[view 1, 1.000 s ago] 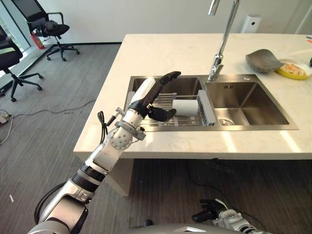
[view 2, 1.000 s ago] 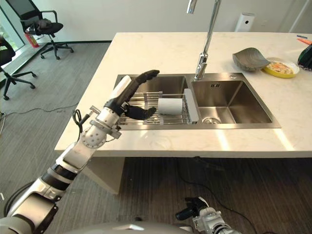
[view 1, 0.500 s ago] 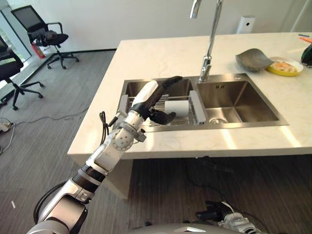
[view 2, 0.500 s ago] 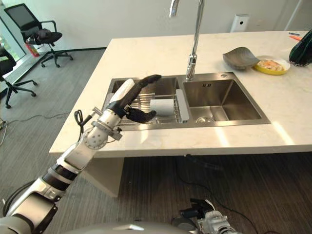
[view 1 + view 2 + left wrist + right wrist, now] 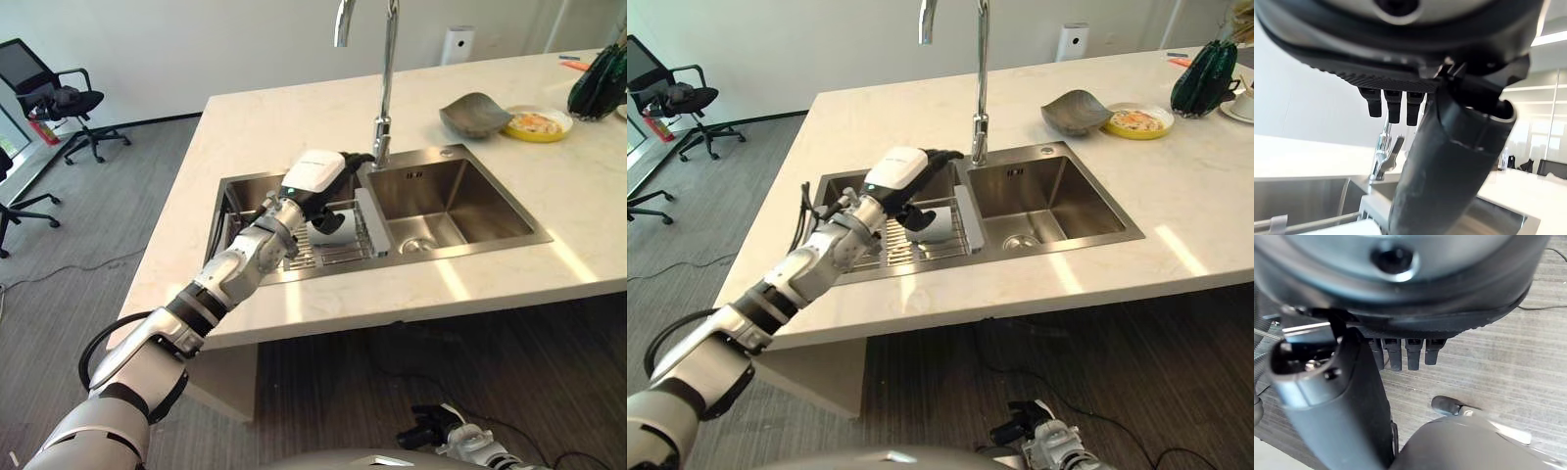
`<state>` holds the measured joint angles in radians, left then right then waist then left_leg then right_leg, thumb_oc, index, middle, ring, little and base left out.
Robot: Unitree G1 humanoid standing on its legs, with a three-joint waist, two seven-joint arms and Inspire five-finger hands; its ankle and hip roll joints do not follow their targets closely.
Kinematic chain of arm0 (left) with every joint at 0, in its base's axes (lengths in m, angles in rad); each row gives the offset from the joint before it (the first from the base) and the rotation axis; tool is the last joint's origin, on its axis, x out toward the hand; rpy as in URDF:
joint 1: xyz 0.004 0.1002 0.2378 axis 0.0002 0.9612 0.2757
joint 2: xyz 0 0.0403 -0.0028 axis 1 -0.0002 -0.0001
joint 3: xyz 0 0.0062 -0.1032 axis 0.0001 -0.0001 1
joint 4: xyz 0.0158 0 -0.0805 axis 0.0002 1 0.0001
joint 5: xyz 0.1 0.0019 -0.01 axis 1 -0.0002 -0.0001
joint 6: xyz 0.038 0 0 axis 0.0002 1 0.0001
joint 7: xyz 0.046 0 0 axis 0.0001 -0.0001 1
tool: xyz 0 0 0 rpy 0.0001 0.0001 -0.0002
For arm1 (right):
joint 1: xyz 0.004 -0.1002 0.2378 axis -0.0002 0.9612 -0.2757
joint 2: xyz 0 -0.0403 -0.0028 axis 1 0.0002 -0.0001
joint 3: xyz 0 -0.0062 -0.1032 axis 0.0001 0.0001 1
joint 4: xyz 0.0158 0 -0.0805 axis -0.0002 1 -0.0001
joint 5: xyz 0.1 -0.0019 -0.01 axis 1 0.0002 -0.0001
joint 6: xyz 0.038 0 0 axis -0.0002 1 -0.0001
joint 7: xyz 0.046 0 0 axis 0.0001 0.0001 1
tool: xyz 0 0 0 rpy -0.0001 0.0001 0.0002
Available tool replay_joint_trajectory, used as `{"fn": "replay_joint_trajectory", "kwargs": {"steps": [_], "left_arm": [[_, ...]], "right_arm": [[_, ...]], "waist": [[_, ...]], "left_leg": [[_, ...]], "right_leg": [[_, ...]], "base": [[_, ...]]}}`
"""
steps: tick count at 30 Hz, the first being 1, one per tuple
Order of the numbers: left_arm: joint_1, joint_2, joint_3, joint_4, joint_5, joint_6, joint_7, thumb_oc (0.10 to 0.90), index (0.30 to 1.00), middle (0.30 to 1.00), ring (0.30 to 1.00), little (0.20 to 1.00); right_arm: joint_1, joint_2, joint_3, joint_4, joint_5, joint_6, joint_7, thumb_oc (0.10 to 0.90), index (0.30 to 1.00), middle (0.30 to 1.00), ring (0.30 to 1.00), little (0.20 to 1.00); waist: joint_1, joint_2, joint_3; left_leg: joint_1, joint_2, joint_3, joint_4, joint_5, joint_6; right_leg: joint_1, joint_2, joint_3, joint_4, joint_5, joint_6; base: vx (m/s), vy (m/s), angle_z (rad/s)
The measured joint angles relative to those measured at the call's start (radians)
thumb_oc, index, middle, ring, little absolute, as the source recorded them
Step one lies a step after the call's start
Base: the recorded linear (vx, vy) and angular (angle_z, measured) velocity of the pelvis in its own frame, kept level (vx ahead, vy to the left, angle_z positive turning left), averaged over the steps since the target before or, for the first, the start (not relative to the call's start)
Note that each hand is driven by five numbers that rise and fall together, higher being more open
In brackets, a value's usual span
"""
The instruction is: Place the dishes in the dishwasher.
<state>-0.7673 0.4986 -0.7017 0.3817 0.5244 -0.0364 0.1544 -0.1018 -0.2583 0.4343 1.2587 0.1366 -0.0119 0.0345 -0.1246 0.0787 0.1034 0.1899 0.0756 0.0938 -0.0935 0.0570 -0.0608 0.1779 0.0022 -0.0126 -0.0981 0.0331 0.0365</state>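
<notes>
**Left hand hovers over the rack, cup not yet taken**

Nearest in, the right hand (image 5: pixel 1352 396) hangs low over the grey carpeted floor, idle, its fingers (image 5: pixel 1400 355) straight and relaxed around nothing.

Up at the table (image 5: pixel 323 304), the left arm reaches over the front edge, and the left hand (image 5: pixel 318 181) sits above the left sink basin. Its fingers (image 5: pixel 1393 105) run out straight toward the tap, thumb standing apart, released, nothing gripped. Just under the palm lies a white cup (image 5: pixel 328 223) on its side on the wire dish rack (image 5: pixel 333 250) that spans the left sink (image 5: pixel 245 191). Whether the hand touches the cup I cannot tell; it looks to be just above it.

Past the hand, the tall chrome tap (image 5: pixel 382 88) rises right behind the divider, with the empty right sink basin (image 5: pixel 441 201) beside it. Farther back on the table, a grey bowl (image 5: pixel 473 113) leans against a yellow plate (image 5: pixel 534 122), and something dark green (image 5: pixel 598 83) stands at the far corner. No dishwasher is visible anywhere.

My read is that this is the reach-and-grasp stage, early in the job. The risks are a cup on its side that can roll along the rack wires if the fingers nudge it before closing, and fingertips near the tap stem that could knock it on the lift. A shallow pinch on smooth white ceramic could also slip.
</notes>
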Motion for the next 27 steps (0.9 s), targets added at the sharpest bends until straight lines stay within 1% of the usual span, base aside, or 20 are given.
{"fn": "replay_joint_trajectory", "kwargs": {"steps": [1,2,3,4,5,6,9,11,15,16,17,18,19,20,21,22,23,24,25,27], "left_arm": [[-0.002,-0.002,-0.033,0.078,0.018,0.01,-0.012,0.8,0.9,0.9,0.9,0.9],[-0.002,-0.005,-0.038,0.095,0.02,0.015,-0.015,0.8,0.9,0.9,0.9,0.9],[-0.003,-0.016,-0.034,0.136,0.019,0.006,-0.012,0.8,0.9,0.9,0.9,0.9],[-0.003,-0.017,-0.032,0.165,0.019,-0.011,-0.013,0.8,0.9,0.9,0.9,0.9],[0.002,-0.035,-0.043,0.202,0.019,0.019,-0.019,0.8,0.9,0.9,0.9,0.9],[0.008,-0.043,-0.043,0.208,0.019,0.037,-0.02,0.8,0.9,0.9,0.9,0.9],[0.008,-0.063,-0.046,0.267,0.019,0.046,-0.021,0.8,0.9,0.9,0.9,0.9],[0.007,-0.063,-0.045,0.267,0.02,0.06,-0.022,0.8,0.9,0.9,0.9,0.9],[0.007,-0.065,-0.045,0.303,0.019,0.07,-0.021,0.8,0.9,0.9,0.9,0.9],[0.007,-0.068,-0.045,0.303,0.018,0.07,-0.02,0.8,0.9,0.9,0.9,0.9],[0.012,-0.066,-0.028,0.303,0.017,0.059,-0.018,0.8,0.9,0.9,0.9,0.9],[0.016,-0.055,-0.019,0.306,0.017,0.054,-0.018,0.8,0.9,0.9,0.9,0.9],[0.014,-0.038,-0.017,0.325,0.016,0.069,-0.01,0.8,0.9,0.9,0.9,0.9],[0.005,-0.038,-0.017,0.353,0.016,0.083,-0.005,0.8,0.9,0.9,0.9,0.9],[-0.007,-0.048,-0.009,0.388,0.013,0.093,0.013,0.8,0.9,0.9,0.9,0.9],[-0.007,-0.038,0.005,0.401,0.003,0.089,0.022,0.8,0.9,0.9,0.9,0.9],[-0.008,-0.037,0.014,0.402,-0.006,0.095,0.025,0.8,0.9,0.9,0.9,0.9],[-0.008,-0.036,0.025,0.403,-0.007,0.095,0.027,0.8,0.9,0.9,0.9,0.9],[-0.009,-0.033,0.045,0.407,-0.017,0.088,0.029,0.8,0.9,0.9,0.9,0.9],[-0.015,-0.032,0.052,0.409,-0.029,0.099,0.029,0.8,0.9,0.9,0.9,0.9]], "right_arm": [[0.004,-0.003,-0.005,-0.004,0.0,-0.003,-0.001,0.8,0.9,0.9,0.9,0.9],[0.011,-0.007,-0.015,-0.007,0.001,-0.007,0.0,0.8,0.9,0.9,0.9,0.9],[0.023,-0.033,-0.061,-0.013,-0.001,-0.011,0.02,0.8,0.9,0.9,0.9,0.9],[0.029,-0.08,-0.101,-0.02,-0.001,-0.016,0.081,0.8,0.9,0.9,0.9,0.9],[0.029,-0.115,-0.085,-0.008,-0.013,-0.01,0.064,0.8,0.9,0.9,0.9,0.9],[0.037,-0.115,-0.072,-0.005,-0.032,0.011,0.0,0.8,0.9,0.9,0.9,0.9],[0.075,-0.095,-0.059,0.017,-0.039,0.01,-0.001,0.8,0.9,0.9,0.9,0.9],[0.109,-0.074,-0.06,0.028,-0.039,0.011,0.004,0.8,0.9,0.9,0.9,0.9],[0.127,-0.062,-0.06,0.042,-0.038,0.011,0.004,0.8,0.9,0.9,0.9,0.9],[0.127,-0.062,-0.059,0.041,-0.038,0.011,0.004,0.8,0.9,0.9,0.9,0.9],[0.163,-0.068,-0.078,0.023,-0.027,-0.001,0.013,0.8,0.9,0.9,0.9,0.9],[0.191,-0.071,-0.096,-0.011,-0.017,-0.028,0.019,0.8,0.9,0.9,0.9,0.9],[0.208,-0.083,-0.094,-0.035,-0.018,-0.033,0.022,0.8,0.9,0.9,0.9,0.9],[0.205,-0.087,-0.082,-0.029,-0.018,-0.024,0.028,0.8,0.9,0.9,0.9,0.9],[0.215,-0.091,-0.084,-0.016,-0.025,-0.015,0.025,0.8,0.9,0.9,0.9,0.9],[0.218,-0.104,-0.093,-0.018,-0.039,-0.016,0.024,0.8,0.9,0.9,0.9,0.9],[0.233,-0.1,-0.084,-0.026,-0.04,-0.011,0.02,0.8,0.9,0.9,0.9,0.9],[0.254,-0.109,-0.079,-0.038,-0.046,-0.004,0.003,0.8,0.9,0.9,0.9,0.9],[0.269,-0.115,-0.091,-0.035,-0.055,-0.016,0.014,0.8,0.9,0.9,0.9,0.9],[0.252,-0.116,-0.108,-0.004,-0.056,-0.027,0.027,0.8,0.9,0.9,0.9,0.9]], "waist": [[-0.021,0.009,-0.004],[-0.025,0.014,-0.001],[-0.026,0.013,0.002],[-0.027,0.028,0.001],[-0.02,0.041,-0.003],[-0.021,0.037,0.0],[-0.018,0.023,0.01],[-0.02,0.021,0.012],[-0.049,0.023,0.016],[-0.051,0.023,0.019],[-0.064,0.014,0.031],[-0.066,0.021,0.033],[-0.063,0.021,0.039],[-0.069,0.023,0.043],[-0.086,0.02,0.052],[-0.091,0.024,0.058],[-0.098,0.025,0.063],[-0.102,0.021,0.07],[-0.104,0.023,0.075],[-0.1,0.028,0.081]], "left_leg": [[0.003,0.007,0.005,0.0,-0.004,-0.006],[0.003,0.008,0.007,0.0,-0.006,-0.008],[0.001,0.018,0.013,0.0,-0.017,-0.018],[0.001,0.022,0.023,0.0,-0.026,-0.016],[0.004,0.017,0.03,0.001,-0.027,-0.013],[0.004,0.02,0.03,0.002,-0.03,-0.011],[0.001,0.025,0.041,0.002,-0.028,-0.014],[-0.002,0.025,0.05,0.002,-0.027,-0.014],[0.0,0.026,0.064,0.002,-0.028,-0.013],[0.0,0.026,0.066,0.002,-0.028,-0.012],[0.002,0.021,0.073,0.002,-0.028,-0.013],[0.005,0.022,0.077,0.002,-0.028,-0.013],[0.01,0.024,0.089,0.002,-0.029,-0.014],[0.01,0.029,0.094,0.002,-0.033,-0.017],[0.009,0.031,0.098,0.002,-0.036,-0.018],[0.01,0.031,0.102,0.002,-0.036,-0.019],[0.011,0.03,0.105,0.002,-0.036,-0.019],[0.011,0.03,0.11,0.001,-0.036,-0.019],[0.008,0.031,0.118,0.002,-0.036,-0.019],[0.005,0.032,0.121,0.002,-0.036,-0.018]], "right_leg": [[-0.002,0.005,0.009,0.0,0.002,0.0],[-0.004,0.007,0.012,-0.001,0.005,-0.001],[-0.012,0.012,0.016,0.006,0.006,-0.001],[-0.023,0.016,0.024,0.02,0.004,-0.004],[-0.028,0.011,0.034,0.028,0.0,-0.002],[-0.029,0.015,0.035,0.027,0.0,-0.002],[-0.044,0.025,0.047,0.037,0.0,-0.003],[-0.054,0.026,0.053,0.044,0.0,-0.003],[-0.056,0.023,0.068,0.042,0.001,-0.001],[-0.056,0.023,0.07,0.04,0.002,0.0],[-0.057,0.026,0.082,0.041,0.008,-0.004],[-0.057,0.026,0.084,0.042,0.009,-0.007],[-0.06,0.029,0.093,0.047,0.005,-0.004],[-0.064,0.032,0.1,0.046,0.005,-0.004],[-0.068,0.034,0.103,0.046,0.006,-0.004],[-0.069,0.034,0.104,0.049,0.006,-0.004],[-0.072,0.034,0.106,0.054,0.006,-0.004],[-0.075,0.035,0.111,0.055,0.006,-0.004],[-0.085,0.037,0.121,0.061,0.005,-0.004],[-0.09,0.037,0.123,0.067,0.006,-0.003]], "base": [[0.01,-0.023,-0.13],[0.02,-0.023,-0.17],[0.01,-0.027,-0.14],[0.01,0.006,-0.23],[0.01,0.011,-0.19],[0.0,0.019,-0.17],[-0.01,0.011,-0.13],[0.0,0.005,-0.13],[-0.01,0.004,-0.1],[-0.03,0.013,-0.07],[-0.03,0.012,-0.08],[-0.01,0.011,-0.21],[0.01,0.023,-0.31],[0.02,0.021,-0.29],[0.01,0.026,-0.18],[-0.02,0.011,-0.09],[-0.03,0.018,-0.09],[-0.03,0.014,-0.15],[-0.03,0.015,-0.17],[-0.01,0.008,-0.11]]}}
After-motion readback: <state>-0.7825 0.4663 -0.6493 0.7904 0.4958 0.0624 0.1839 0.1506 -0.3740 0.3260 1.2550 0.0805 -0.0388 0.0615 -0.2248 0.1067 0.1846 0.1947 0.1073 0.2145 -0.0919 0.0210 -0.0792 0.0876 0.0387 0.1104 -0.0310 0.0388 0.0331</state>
